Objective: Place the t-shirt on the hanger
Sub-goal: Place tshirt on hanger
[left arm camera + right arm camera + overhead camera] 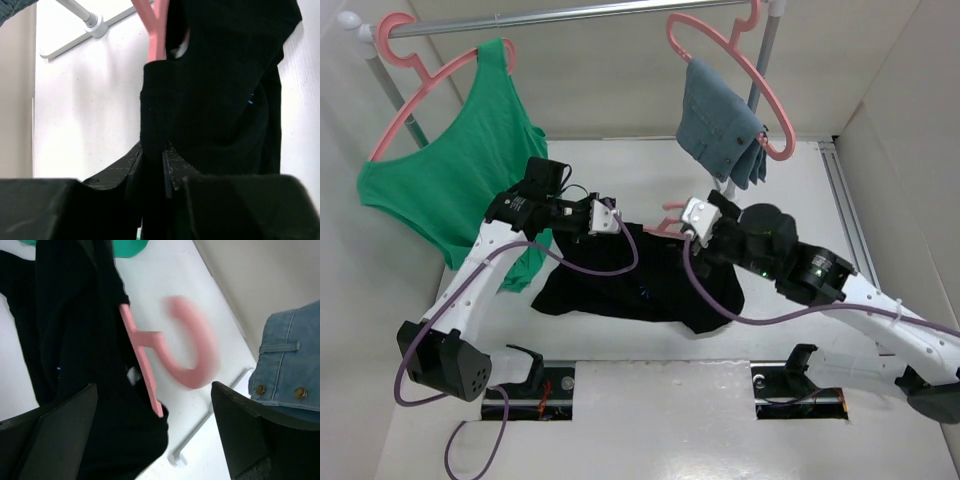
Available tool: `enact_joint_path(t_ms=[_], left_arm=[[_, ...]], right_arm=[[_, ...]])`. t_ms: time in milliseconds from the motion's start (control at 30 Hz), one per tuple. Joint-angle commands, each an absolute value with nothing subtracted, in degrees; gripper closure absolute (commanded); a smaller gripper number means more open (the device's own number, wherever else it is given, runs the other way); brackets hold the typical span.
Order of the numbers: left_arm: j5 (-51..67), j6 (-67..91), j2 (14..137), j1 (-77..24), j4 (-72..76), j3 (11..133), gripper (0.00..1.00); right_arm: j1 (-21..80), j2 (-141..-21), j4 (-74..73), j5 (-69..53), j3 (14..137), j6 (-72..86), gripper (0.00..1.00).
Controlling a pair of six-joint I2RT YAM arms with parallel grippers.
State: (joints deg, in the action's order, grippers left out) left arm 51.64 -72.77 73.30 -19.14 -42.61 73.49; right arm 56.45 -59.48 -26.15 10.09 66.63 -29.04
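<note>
My left claw is clenched on a fold of the black short-sleeved cloth t-shirt. Its dark fingers are pinched together at the bottom middle of the left wrist view, with cloth rising between them. My right claw is released, its two fingers standing wide apart at the lower corners of the right wrist view and gripping nothing. The t-shirt hangs rumpled from my left claw above the white worktop in the middle of the top view. Both claws sit at its upper edge there, the left claw to the left and the right claw to the right. The salmon-pink plastic hanger is at that same edge. Its straight bar runs along the black cloth and is partly covered by it, and its curled hook, blurred, sticks out over the bare worktop in the centre of the right wrist view. A pink sliver of it shows at the top of the left wrist view. At upper left of the top view a green tank top hangs from a metal rail, and at upper right hangs a folded blue denim cloth.
</note>
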Motion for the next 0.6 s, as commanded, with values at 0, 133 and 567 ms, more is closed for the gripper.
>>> enact_joint_path(t_ms=[0,133,567], left_arm=[[53.7,-72.2,70.9,-19.2,-40.9,73.2,1.00],[54.9,-72.2,69.8,-19.2,-40.3,73.2,1.00],[57.2,-71.2,67.5,-18.0,-40.3,71.6,1.00]], right_arm=[[47.7,-57.8,-26.7,-10.9,65.9,-25.7,0.00],[35.9,-58.7,-22.8,-31.0,61.5,-24.3,0.00],[29.4,-70.3,-8.3,-36.3,60.3,-23.7,0.11]])
